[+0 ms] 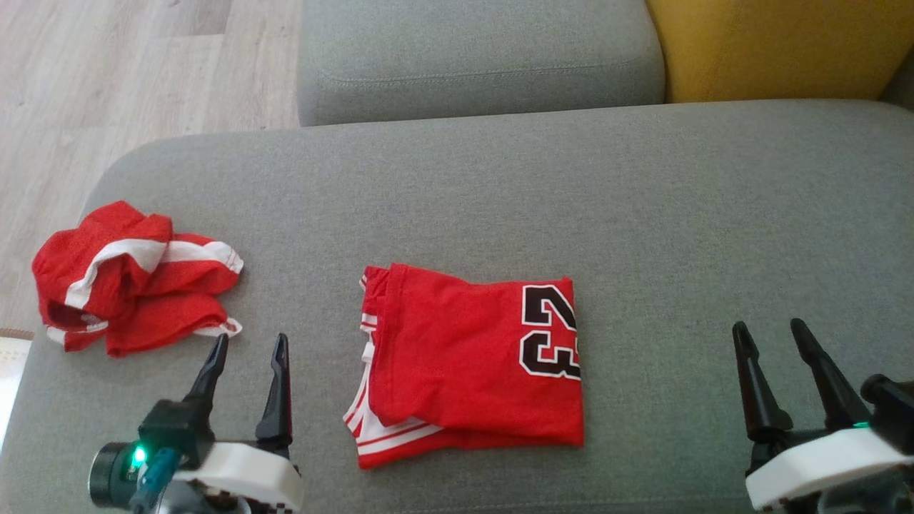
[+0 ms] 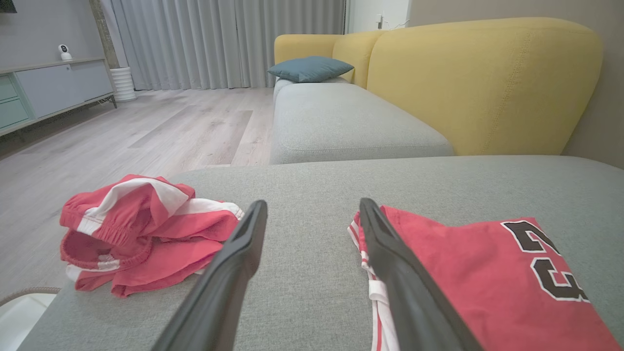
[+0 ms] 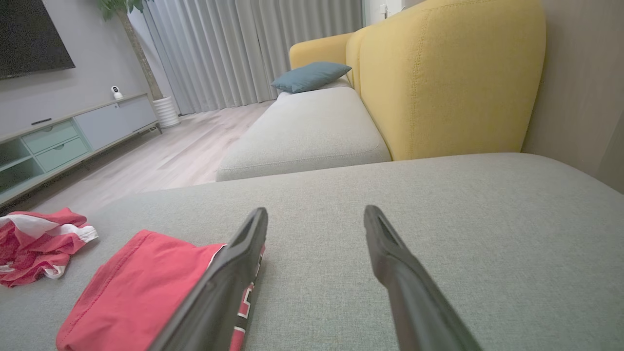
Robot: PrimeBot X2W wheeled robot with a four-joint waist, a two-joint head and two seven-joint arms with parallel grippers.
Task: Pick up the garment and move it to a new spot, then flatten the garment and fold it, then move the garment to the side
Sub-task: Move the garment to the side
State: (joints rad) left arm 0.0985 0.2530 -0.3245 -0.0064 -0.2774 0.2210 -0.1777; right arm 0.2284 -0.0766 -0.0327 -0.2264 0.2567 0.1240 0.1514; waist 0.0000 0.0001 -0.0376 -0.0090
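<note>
A red garment, a jersey [image 1: 471, 364] with a black "23", lies folded in a neat rectangle on the grey cushion [image 1: 643, 214]. It also shows in the left wrist view [image 2: 487, 278] and the right wrist view [image 3: 136, 287]. A second red garment, shorts [image 1: 136, 278] with white stripes, lies crumpled near the cushion's left edge [image 2: 141, 229] [image 3: 34, 243]. My left gripper [image 1: 251, 339] hovers open between the two garments [image 2: 313, 204], touching neither. My right gripper [image 1: 767, 326] stands open to the right of the jersey [image 3: 317, 210], with nothing between its fingers.
A second grey seat [image 1: 478, 64] and a yellow backrest [image 1: 778, 46] lie beyond the cushion. Wooden floor [image 1: 143, 78] runs along the left. A blue pillow [image 2: 309, 68] and a low sideboard [image 2: 44, 92] stand far off.
</note>
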